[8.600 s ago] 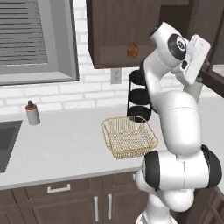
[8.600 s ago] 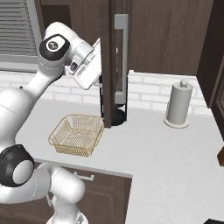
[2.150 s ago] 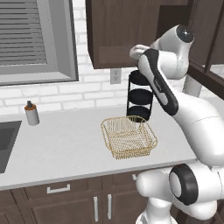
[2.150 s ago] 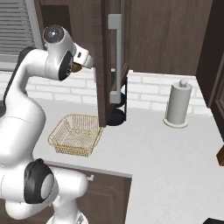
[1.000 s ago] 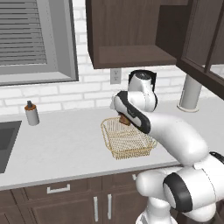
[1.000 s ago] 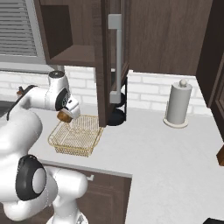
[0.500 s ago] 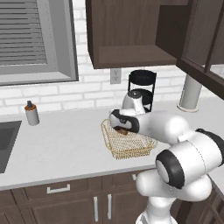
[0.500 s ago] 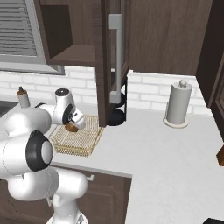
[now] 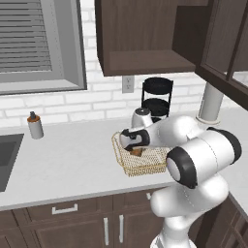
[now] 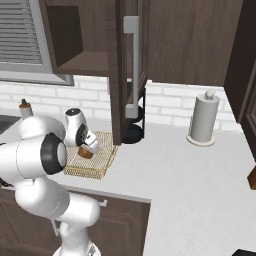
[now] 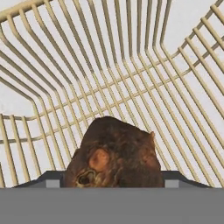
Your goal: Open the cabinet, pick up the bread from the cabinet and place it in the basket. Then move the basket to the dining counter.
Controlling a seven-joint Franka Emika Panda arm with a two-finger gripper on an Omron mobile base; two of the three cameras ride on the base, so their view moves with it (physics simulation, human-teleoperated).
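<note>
The white arm bends forward and low over the tabletop point(image 9: 72, 160), its hand reaching down into the basket point(image 9: 140, 162), which sits on the tabletop in front of the black tiered rack point(image 9: 157, 99). The gripper point(image 10: 88, 148) points down at a slant, and its jaws stand either side of the bread point(image 11: 114, 155), clamped on it. The bread hangs just above the wire mesh floor of the basket; whether it touches the mesh cannot be told. Above, the cabinet point(image 10: 82, 35) stands with its door swung open. A paper towel roll point(image 10: 203, 120) stands further along the tabletop, well apart from the basket.
</note>
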